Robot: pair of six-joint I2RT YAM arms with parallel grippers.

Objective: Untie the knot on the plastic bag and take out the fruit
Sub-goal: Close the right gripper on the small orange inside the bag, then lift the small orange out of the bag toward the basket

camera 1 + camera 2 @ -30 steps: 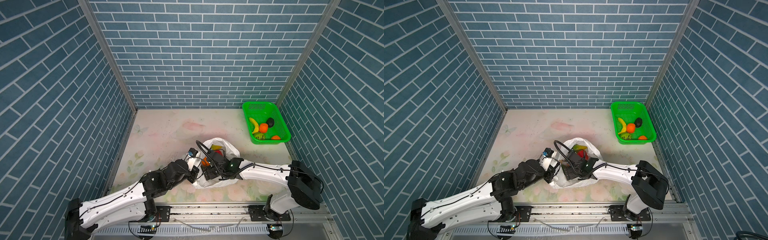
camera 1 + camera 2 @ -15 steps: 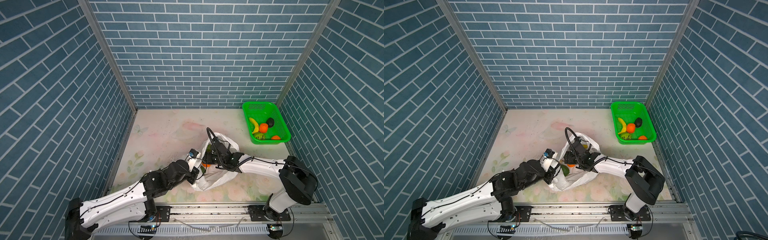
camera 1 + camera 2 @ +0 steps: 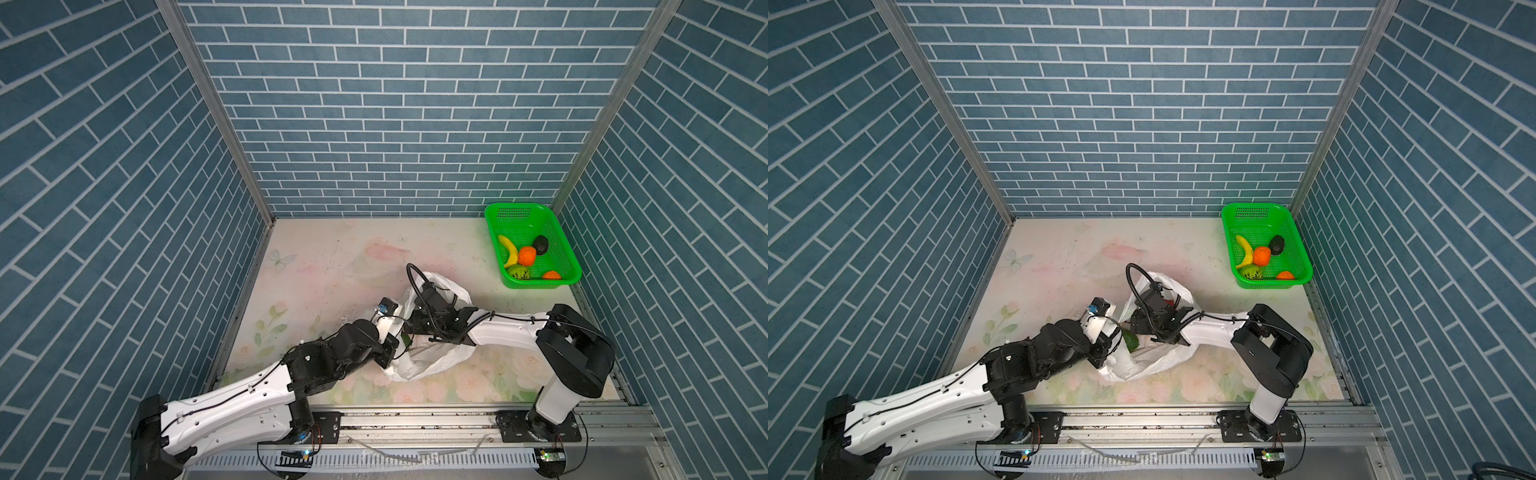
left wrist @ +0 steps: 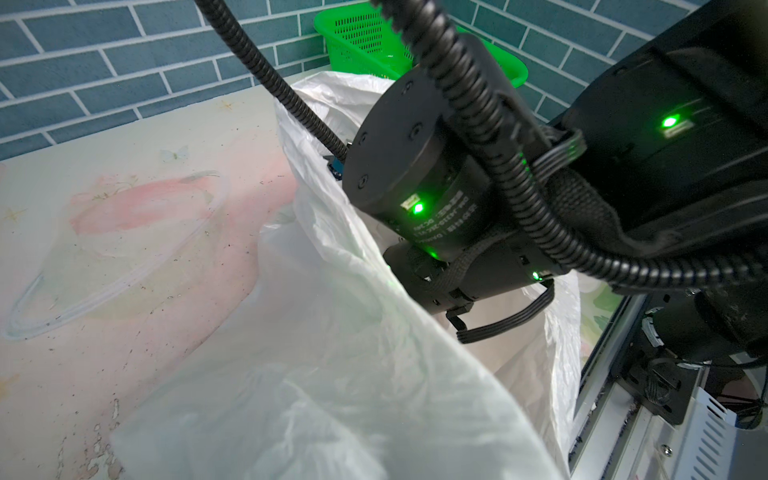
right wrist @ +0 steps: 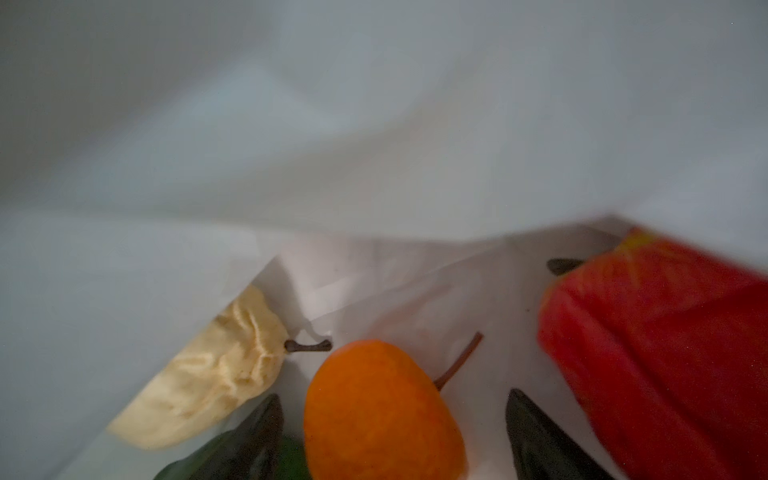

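Note:
The white plastic bag (image 3: 432, 361) (image 3: 1142, 361) lies open near the table's front. No knot shows. My left gripper (image 3: 394, 352) is at the bag's near-left rim, shut on the plastic; in the left wrist view bag film (image 4: 332, 395) hides its jaws. My right arm's wrist (image 3: 436, 320) dips into the bag's mouth. In the right wrist view my right gripper (image 5: 392, 399) is open, its fingers (image 5: 257, 436) either side of an orange fruit (image 5: 382, 415), with a gap on one side. A cream-white fruit (image 5: 216, 382), a red one (image 5: 656, 353) and a green one (image 3: 1130, 341) lie beside it.
A green basket (image 3: 519, 206) (image 3: 1254, 206) stands at the back right corner with a banana, two orange fruits, a dark avocado and a kiwi half in it. Brick-pattern walls close in three sides. A metal rail (image 3: 415, 419) runs along the front edge.
My right wrist has moved from the bag's near side deeper into its mouth, and the right elbow has swung left. The bag's far rim now stands higher. My left gripper has held still.

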